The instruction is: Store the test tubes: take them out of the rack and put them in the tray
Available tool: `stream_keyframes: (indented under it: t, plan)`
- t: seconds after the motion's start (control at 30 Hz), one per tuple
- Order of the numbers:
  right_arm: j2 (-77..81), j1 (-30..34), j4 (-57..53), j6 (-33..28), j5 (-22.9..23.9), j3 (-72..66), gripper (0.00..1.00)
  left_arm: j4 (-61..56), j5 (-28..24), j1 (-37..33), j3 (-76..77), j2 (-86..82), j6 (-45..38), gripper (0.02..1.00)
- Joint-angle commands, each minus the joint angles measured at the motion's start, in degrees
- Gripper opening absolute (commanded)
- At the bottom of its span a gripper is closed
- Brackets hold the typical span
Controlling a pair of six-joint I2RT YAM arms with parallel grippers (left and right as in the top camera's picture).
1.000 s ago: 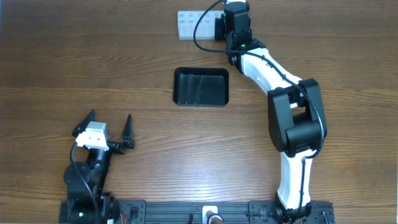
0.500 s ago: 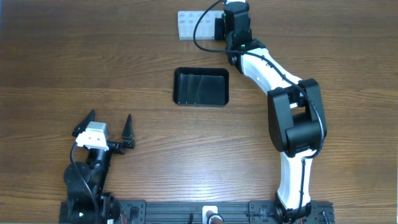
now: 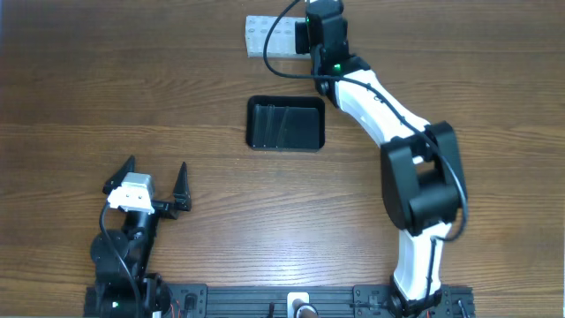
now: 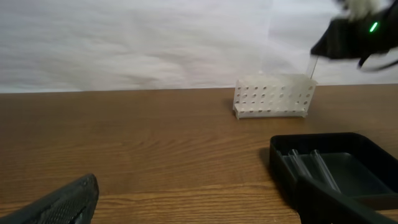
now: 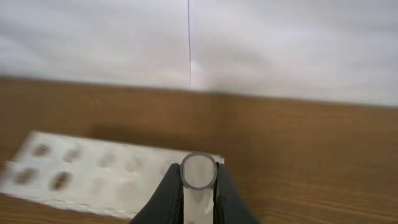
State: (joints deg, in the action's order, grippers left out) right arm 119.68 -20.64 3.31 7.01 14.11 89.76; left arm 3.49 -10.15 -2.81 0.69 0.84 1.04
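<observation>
Tube [image 5: 199, 170] (clear, round-mouthed) sits pinched in right gripper [image 5: 198, 188] over white holed rack [image 5: 93, 177]

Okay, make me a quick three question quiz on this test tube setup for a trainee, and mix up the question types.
1. True or false: the left gripper is shut.
2. Fill in: the tray holds clear ____.
3. The right gripper is shut on a tube at: A the tray; B the rack; C the left gripper.
Key: 1 false, it is open; 2 tubes; 3 B.
</observation>
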Motion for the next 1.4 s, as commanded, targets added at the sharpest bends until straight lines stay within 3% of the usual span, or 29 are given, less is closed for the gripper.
stream_keyframes:
  t: [0.03,0.17,0.27,0.4,0.63,0.93,1.4]
  plan:
    - [-11.41,-0.44,-0.39,-1.6,2.32,0.24,0.08,0.0,-0.72,0.07,-0.35,-0.5,-0.61,0.998]
    - [-17.99,-0.81,-3.34,-1.95,2.29,0.24,0.066,-0.02,-0.72,0.07,-0.35,-0.5,-0.63,1.0]
    - [-23.91,-2.19,-12.79,-0.55,2.27,0.24,0.042,-0.02,-0.72,0.07,-0.35,-0.5,-0.63,1.0]
    - [-27.34,-4.22,-28.98,6.23,1.55,0.24,0.016,-0.02,-0.72,0.07,-0.35,-0.5,-0.63,1.0]
    - [-25.44,-4.59,-44.35,14.51,-10.78,-2.64,0.012,-0.02,-0.72,0.07,-0.35,-0.5,-0.63,1.0]
    - [-22.14,-4.94,-35.93,21.57,-11.74,-14.53,0.027,-0.02,-0.72,0.07,-0.35,-0.5,-0.63,1.0]
    - [-15.65,-4.94,-28.81,21.9,-11.5,-19.21,0.053,-0.02,-0.72,0.07,-0.35,-0.5,-0.63,1.0]
